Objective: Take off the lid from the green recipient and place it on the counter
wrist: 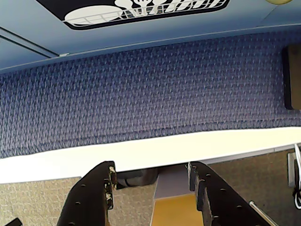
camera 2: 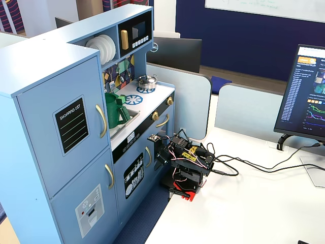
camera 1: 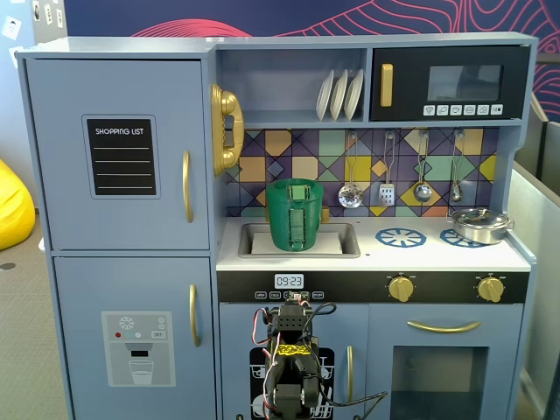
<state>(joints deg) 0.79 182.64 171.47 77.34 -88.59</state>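
Note:
The green recipient stands in the grey sink of the toy kitchen, handle facing front. It also shows in a fixed view from the side. The green lid sits on its mouth, seen almost edge-on. The white counter stretches right of the sink with blue burner rings. My arm is folded low in front of the kitchen, far below the recipient. In the wrist view my gripper is open and empty, facing down at blue carpet and the white table edge.
A small steel pot stands on the right burner ring. Utensils hang on the tiled back wall above the counter. The arm's base sits on a white table with cables; a monitor stands at the right.

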